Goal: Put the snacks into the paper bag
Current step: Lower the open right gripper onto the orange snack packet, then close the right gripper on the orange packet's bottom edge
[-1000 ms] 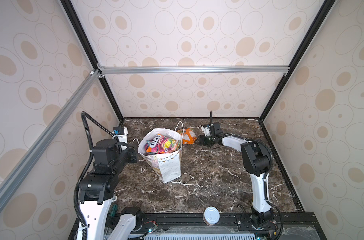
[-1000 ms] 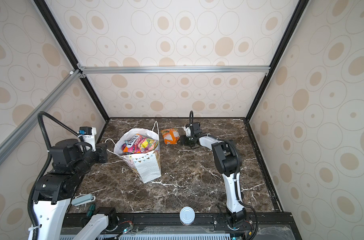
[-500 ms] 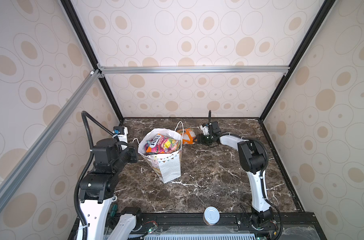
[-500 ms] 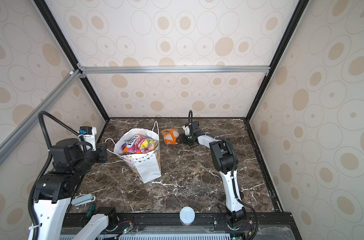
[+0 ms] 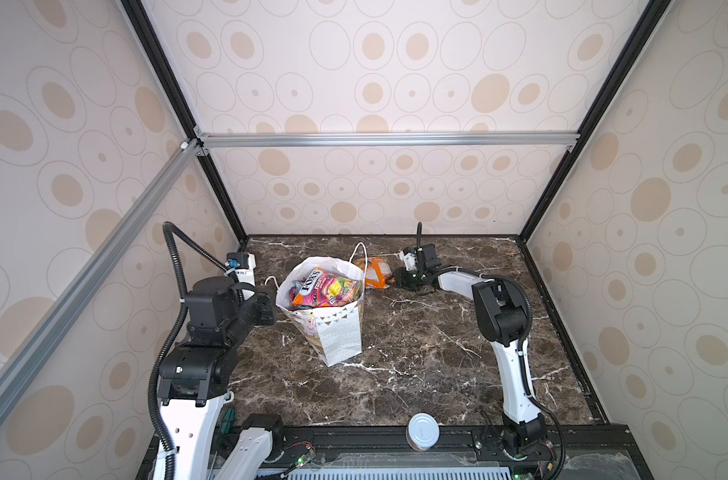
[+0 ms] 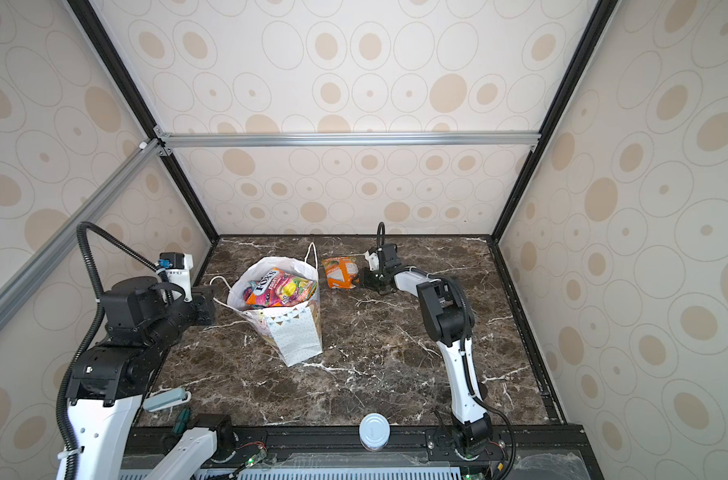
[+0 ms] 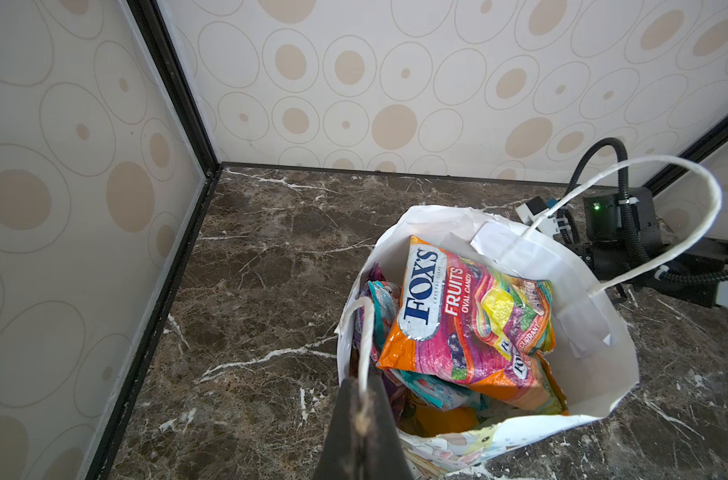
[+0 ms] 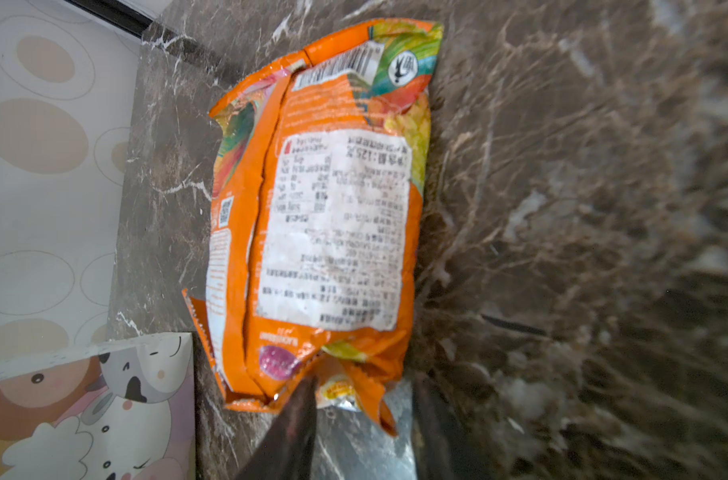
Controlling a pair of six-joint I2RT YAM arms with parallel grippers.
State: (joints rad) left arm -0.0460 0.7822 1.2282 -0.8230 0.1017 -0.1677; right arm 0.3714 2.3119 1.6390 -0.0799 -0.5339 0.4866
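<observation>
The white paper bag (image 5: 338, 332) (image 6: 300, 332) stands left of centre in both top views, mouth open. Inside it lie several snacks, topmost a pink and orange FOX'S packet (image 7: 457, 316) (image 5: 324, 286). My left gripper (image 7: 360, 401) is shut on the bag's near cord handle (image 7: 366, 332), at the bag's left side. An orange packet (image 5: 372, 272) (image 6: 340, 272) (image 8: 333, 208) lies label side up on the marble behind the bag. My right gripper (image 8: 362, 399) (image 5: 392, 279) sits low at its right end, jaws apart, with the crimped edge between the fingers.
A silver-lidded can (image 5: 423, 430) (image 6: 374, 430) stands at the table's front edge. The bag's far handle (image 7: 686, 216) arches upward. The back wall runs close behind the orange packet. A teal tool (image 6: 166, 399) lies by the left arm's base.
My right gripper has edged slightly left at the orange packet's end. The left arm and the bag have stayed put.
</observation>
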